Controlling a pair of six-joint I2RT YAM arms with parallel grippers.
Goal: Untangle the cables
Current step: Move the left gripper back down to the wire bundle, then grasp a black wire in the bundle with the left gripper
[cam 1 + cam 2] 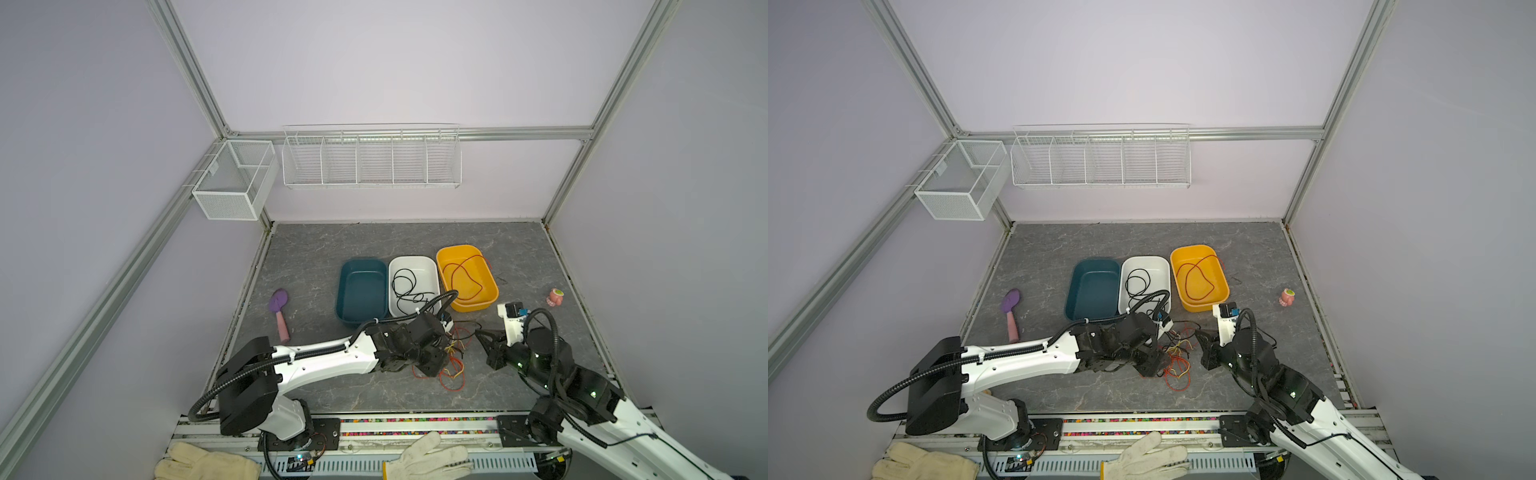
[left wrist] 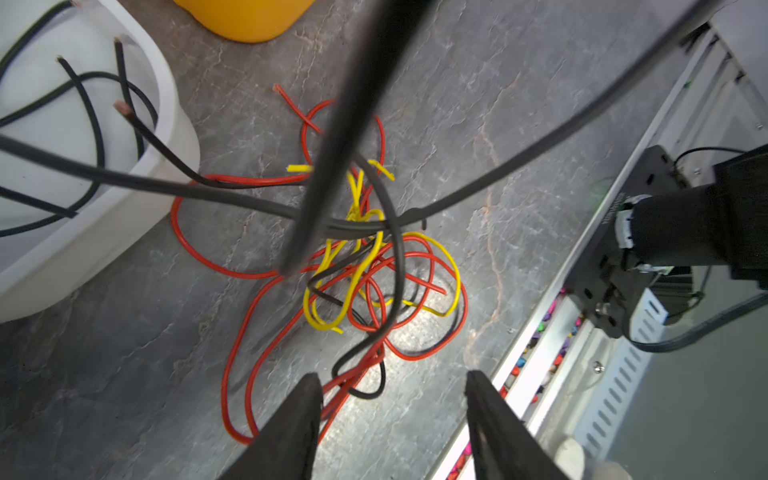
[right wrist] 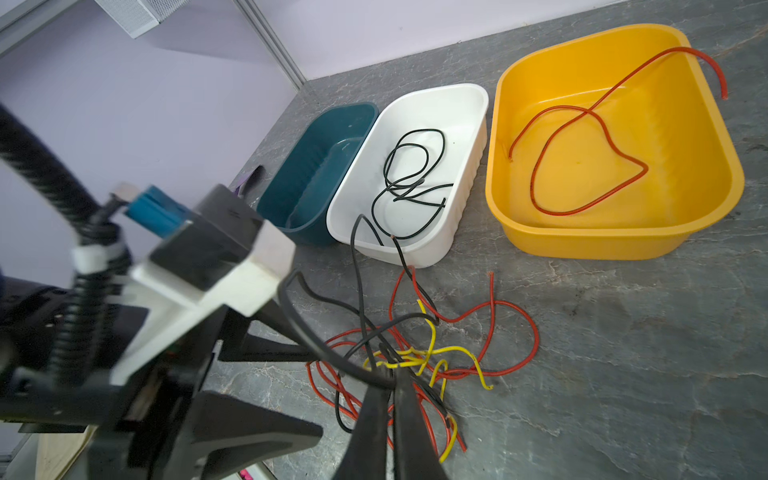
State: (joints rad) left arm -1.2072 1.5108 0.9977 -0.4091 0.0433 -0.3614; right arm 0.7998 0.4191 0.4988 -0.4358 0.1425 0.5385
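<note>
Left wrist view: left gripper [image 2: 390, 376] released, fingers wide apart, poised over near edge of cables [image 2: 376, 249]. Right gripper [image 3: 392, 380] clenched on black cable [image 2: 166, 189] high above table, to right of tangle. Red, yellow and black loops flat on table [image 1: 374, 249], just in front of white bin [image 2: 178, 124], near front rail [image 2: 540, 332]. Open table to right of tangle in both top views; bins close behind, left arm close on left. Left fingertips hidden under own arm in top views, part of tangle covered too. Right finger only a blurred dark bar in left wrist view, exact pinch spot hard to make out. Loops spreading every way; held black cable running up from tangle to right gripper. More black coiled in white bin, one red looped in yellow bin [image 3: 623, 245], one end poking over rim.
</note>
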